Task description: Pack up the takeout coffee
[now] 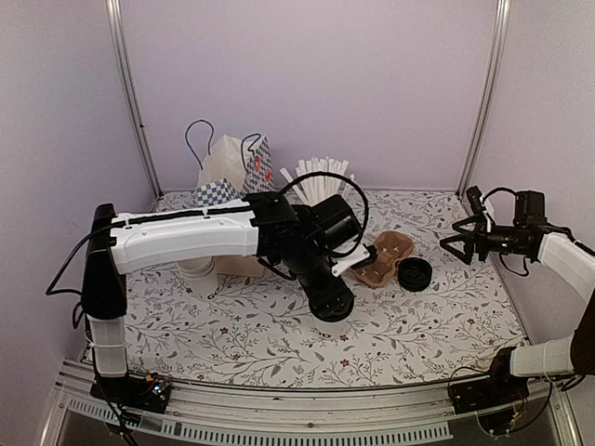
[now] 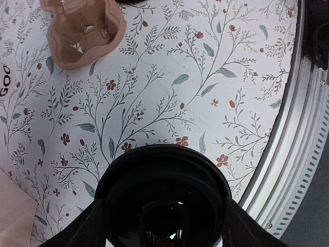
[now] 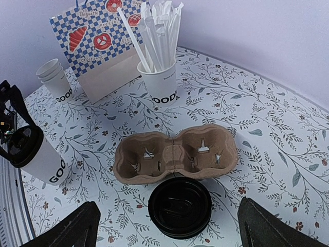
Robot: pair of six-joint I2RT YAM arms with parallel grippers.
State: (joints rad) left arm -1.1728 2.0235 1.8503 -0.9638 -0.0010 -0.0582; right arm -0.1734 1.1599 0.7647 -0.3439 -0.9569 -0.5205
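Note:
The takeout coffee (image 1: 331,303), a white paper cup with a round black lid (image 2: 162,190), is between the fingers of my left gripper (image 2: 162,229) in front of the cardboard carrier. The left wrist view shows a black finger pressed against each side of the lid. From the right wrist view the cup (image 3: 45,163) leans, with its lid toward the left gripper. The brown two-cup carrier (image 1: 386,258) (image 3: 175,153) lies empty mid-table. My right gripper (image 1: 457,243) (image 3: 167,208) hovers open to the right of the carrier, holding nothing.
A stack of loose black lids (image 1: 415,274) (image 3: 180,207) sits beside the carrier. A white cup full of straws (image 1: 321,181) (image 3: 158,77), a checkered paper bag (image 1: 232,172) (image 3: 103,41) and stacked white cups (image 1: 197,268) (image 3: 55,82) stand at the back left.

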